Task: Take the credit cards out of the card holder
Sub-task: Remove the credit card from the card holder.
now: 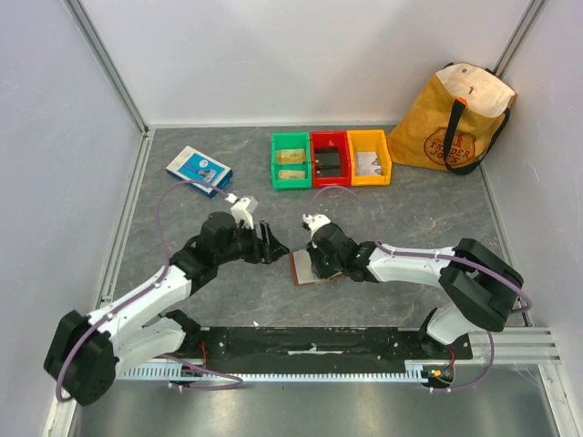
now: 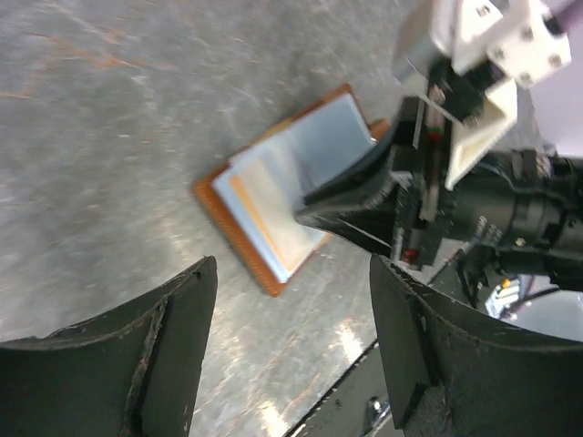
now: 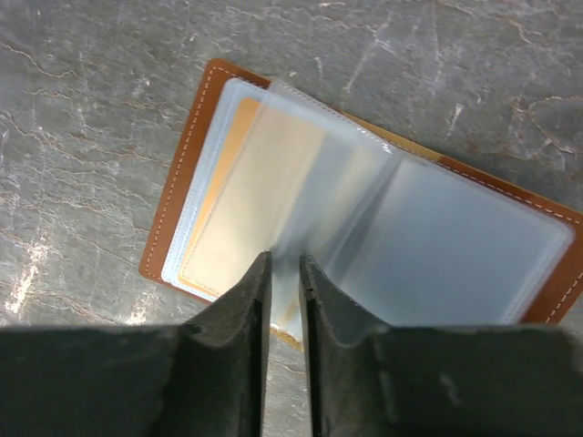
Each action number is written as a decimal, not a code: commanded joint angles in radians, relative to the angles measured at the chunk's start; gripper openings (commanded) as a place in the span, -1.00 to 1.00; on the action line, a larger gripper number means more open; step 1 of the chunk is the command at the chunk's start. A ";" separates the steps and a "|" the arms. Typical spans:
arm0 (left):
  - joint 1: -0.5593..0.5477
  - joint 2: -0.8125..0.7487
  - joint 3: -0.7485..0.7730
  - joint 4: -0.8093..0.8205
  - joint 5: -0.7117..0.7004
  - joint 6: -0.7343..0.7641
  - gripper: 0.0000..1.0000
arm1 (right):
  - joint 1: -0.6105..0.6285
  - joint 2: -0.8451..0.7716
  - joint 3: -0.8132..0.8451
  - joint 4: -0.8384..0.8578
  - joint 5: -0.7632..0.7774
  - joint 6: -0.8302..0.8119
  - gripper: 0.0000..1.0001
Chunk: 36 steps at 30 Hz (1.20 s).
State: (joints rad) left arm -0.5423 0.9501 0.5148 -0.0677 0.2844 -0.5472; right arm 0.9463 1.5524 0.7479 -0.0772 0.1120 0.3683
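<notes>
The card holder [image 1: 303, 269] lies open on the grey table, brown leather outside [image 3: 178, 185] with clear plastic sleeves inside. A tan-gold credit card [image 3: 230, 173] shows through the sleeves of its left half; it also shows in the left wrist view [image 2: 265, 216]. My right gripper [image 3: 284, 261] reaches in from the near side, its jaws drawn close on a raised, blurred clear sleeve [image 3: 301, 182]. In the overhead view that right gripper [image 1: 319, 264] sits on the holder. My left gripper [image 1: 273, 248] hovers open just left of the card holder [image 2: 239, 214], holding nothing [image 2: 291, 273].
A blue-and-white flat box [image 1: 199, 169] lies at the back left. Green [image 1: 291, 159], red [image 1: 330, 157] and yellow [image 1: 369, 157] bins stand in a row at the back. A yellow tote bag [image 1: 453, 118] leans in the back right corner.
</notes>
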 commanded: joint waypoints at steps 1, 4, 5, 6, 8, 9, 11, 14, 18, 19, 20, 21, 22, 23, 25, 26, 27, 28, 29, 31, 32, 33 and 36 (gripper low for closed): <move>-0.114 0.091 0.014 0.189 -0.031 -0.109 0.47 | -0.061 -0.032 -0.080 0.054 -0.104 0.021 -0.57; -0.168 0.177 0.022 0.235 -0.068 -0.144 0.47 | -0.095 -0.049 -0.113 0.103 -0.158 0.034 -0.70; -0.180 0.197 0.024 0.250 -0.082 -0.157 0.46 | -0.104 -0.055 -0.126 0.117 -0.175 0.037 -0.77; -0.186 0.222 0.022 0.262 -0.096 -0.174 0.46 | -0.116 -0.057 -0.136 0.134 -0.189 0.041 -0.80; -0.189 0.266 0.025 0.295 -0.097 -0.212 0.45 | -0.135 -0.060 -0.151 0.152 -0.216 0.046 -0.81; -0.189 0.286 0.028 0.310 -0.097 -0.226 0.45 | -0.145 -0.060 -0.160 0.160 -0.225 0.049 -0.83; -0.194 0.329 0.040 0.330 -0.097 -0.247 0.45 | -0.159 -0.057 -0.170 0.180 -0.247 0.052 -0.85; -0.197 0.381 0.057 0.348 -0.093 -0.279 0.43 | -0.173 -0.052 -0.180 0.192 -0.262 0.057 -0.85; -0.196 0.432 0.057 0.378 -0.090 -0.319 0.35 | -0.188 -0.040 -0.196 0.217 -0.287 0.060 -0.84; -0.197 0.440 0.057 0.385 -0.091 -0.327 0.34 | -0.192 -0.038 -0.197 0.223 -0.293 0.061 -0.85; -0.199 0.446 0.056 0.390 -0.091 -0.336 0.33 | -0.195 -0.037 -0.199 0.226 -0.299 0.061 -0.85; -0.199 0.455 0.056 0.397 -0.094 -0.344 0.33 | -0.196 -0.034 -0.200 0.228 -0.302 0.060 -0.84; -0.199 0.458 0.056 0.402 -0.094 -0.349 0.32 | -0.198 -0.029 -0.200 0.231 -0.308 0.061 -0.84; -0.197 0.469 0.057 0.408 -0.093 -0.355 0.32 | -0.201 -0.028 -0.200 0.232 -0.311 0.061 -0.84; -0.197 0.487 0.062 0.416 -0.083 -0.359 0.32 | -0.204 -0.025 -0.200 0.235 -0.319 0.060 -0.84; -0.197 0.499 0.063 0.417 -0.082 -0.362 0.32 | -0.204 -0.023 -0.202 0.237 -0.321 0.061 -0.85; -0.197 0.512 0.067 0.417 -0.080 -0.365 0.32 | -0.207 -0.022 -0.202 0.238 -0.322 0.063 -0.85; -0.197 0.518 0.068 0.416 -0.079 -0.365 0.32 | -0.208 -0.022 -0.203 0.241 -0.322 0.061 -0.84; -0.197 0.526 0.067 0.416 -0.080 -0.370 0.32 | -0.210 -0.023 -0.206 0.243 -0.324 0.063 -0.84; -0.199 0.535 0.062 0.413 -0.085 -0.378 0.32 | -0.211 -0.025 -0.209 0.244 -0.325 0.064 -0.84; -0.197 0.541 0.060 0.405 -0.086 -0.381 0.32 | -0.213 -0.028 -0.211 0.244 -0.325 0.064 -0.84; -0.197 0.542 0.062 0.396 -0.090 -0.381 0.33 | -0.215 -0.031 -0.213 0.246 -0.325 0.066 -0.84; -0.199 0.556 0.063 0.379 -0.090 -0.384 0.33 | -0.218 -0.029 -0.216 0.249 -0.327 0.069 -0.84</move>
State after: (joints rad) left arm -0.7364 1.4868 0.5526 0.3008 0.2108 -0.8963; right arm 0.7349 1.5070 0.5587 0.1894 -0.2199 0.4381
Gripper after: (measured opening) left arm 0.663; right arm 0.079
